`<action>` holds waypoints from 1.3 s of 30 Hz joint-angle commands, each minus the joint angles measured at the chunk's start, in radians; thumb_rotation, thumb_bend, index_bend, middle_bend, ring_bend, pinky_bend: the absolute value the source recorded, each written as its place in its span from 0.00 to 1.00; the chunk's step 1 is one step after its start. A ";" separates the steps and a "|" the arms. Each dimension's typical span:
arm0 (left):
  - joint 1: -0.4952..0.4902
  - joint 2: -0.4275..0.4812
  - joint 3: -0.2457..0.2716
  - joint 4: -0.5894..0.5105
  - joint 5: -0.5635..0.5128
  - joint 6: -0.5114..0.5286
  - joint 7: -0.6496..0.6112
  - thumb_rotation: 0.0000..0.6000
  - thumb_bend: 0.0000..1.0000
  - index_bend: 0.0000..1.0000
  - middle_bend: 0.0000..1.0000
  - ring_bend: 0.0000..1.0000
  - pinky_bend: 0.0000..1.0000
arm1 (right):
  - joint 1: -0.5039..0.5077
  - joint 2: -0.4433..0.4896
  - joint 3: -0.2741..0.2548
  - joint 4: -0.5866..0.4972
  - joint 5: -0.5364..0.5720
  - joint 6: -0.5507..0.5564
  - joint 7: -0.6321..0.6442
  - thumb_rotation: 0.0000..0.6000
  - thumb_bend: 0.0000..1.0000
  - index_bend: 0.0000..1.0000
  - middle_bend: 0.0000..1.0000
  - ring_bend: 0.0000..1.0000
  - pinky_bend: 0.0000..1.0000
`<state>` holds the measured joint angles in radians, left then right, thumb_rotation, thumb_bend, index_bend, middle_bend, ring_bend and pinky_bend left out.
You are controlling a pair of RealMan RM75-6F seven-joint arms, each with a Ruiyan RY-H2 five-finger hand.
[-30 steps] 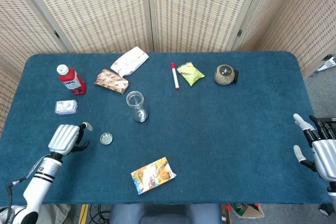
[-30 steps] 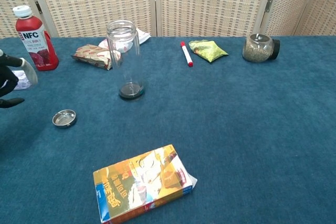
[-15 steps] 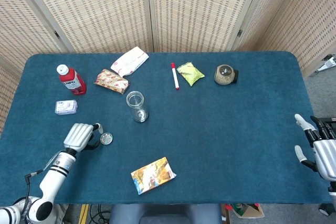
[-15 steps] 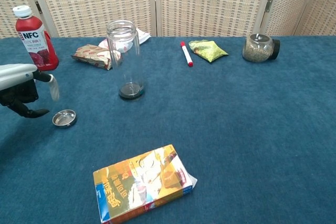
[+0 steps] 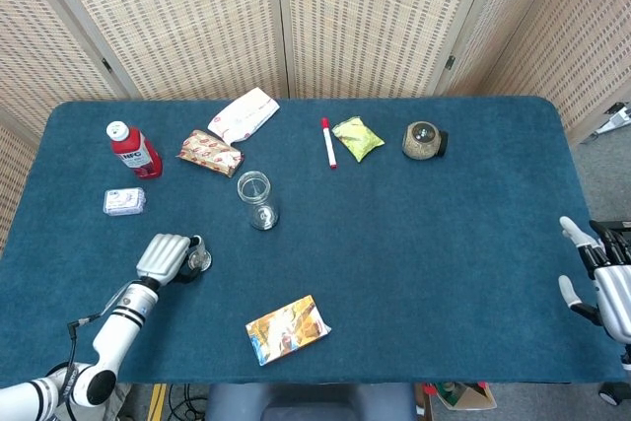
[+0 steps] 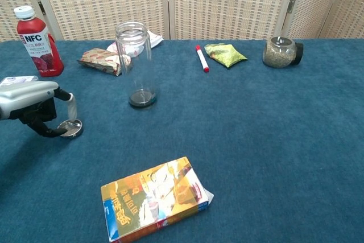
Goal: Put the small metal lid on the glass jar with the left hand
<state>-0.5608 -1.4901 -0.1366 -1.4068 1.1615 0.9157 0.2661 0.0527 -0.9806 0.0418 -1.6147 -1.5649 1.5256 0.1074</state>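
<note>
The small metal lid (image 5: 201,261) (image 6: 73,128) lies flat on the blue table, left of centre near the front. My left hand (image 5: 168,256) (image 6: 32,104) is down at the lid from the left, one finger hanging over it and another curving under its near side; the lid still rests on the cloth. The empty glass jar (image 5: 256,200) (image 6: 135,64) stands upright behind and to the right of the lid, its mouth open. My right hand (image 5: 602,286) hovers with fingers apart off the table's right edge, seen only in the head view.
A red NFC bottle (image 5: 132,150) (image 6: 34,41) and a small white tin (image 5: 124,202) stand behind my left hand. A colourful snack box (image 5: 287,329) (image 6: 153,197) lies near the front edge. Snack packets (image 5: 210,152), a marker (image 5: 328,142) and a round jar (image 5: 424,140) line the back.
My left hand has moved a little to the right and come down at the lid, its fingers now around it. The lid, the jar and my right hand have stayed where they were.
</note>
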 commanded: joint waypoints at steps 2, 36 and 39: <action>-0.006 -0.006 0.001 0.008 -0.012 0.002 0.009 1.00 0.34 0.48 1.00 0.97 1.00 | -0.004 0.000 -0.001 0.002 0.002 0.003 0.003 1.00 0.42 0.05 0.23 0.06 0.13; -0.026 -0.033 0.016 0.052 -0.052 0.015 0.005 1.00 0.46 0.60 1.00 1.00 1.00 | -0.015 0.001 0.000 0.006 0.010 0.007 0.007 1.00 0.42 0.05 0.23 0.06 0.13; -0.025 -0.020 0.016 0.032 -0.045 0.025 0.005 1.00 0.47 0.61 1.00 1.00 1.00 | -0.014 0.001 0.001 0.006 0.009 0.006 0.008 1.00 0.42 0.05 0.23 0.06 0.13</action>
<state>-0.5862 -1.5153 -0.1206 -1.3675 1.1134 0.9365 0.2707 0.0386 -0.9792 0.0425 -1.6090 -1.5564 1.5315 0.1149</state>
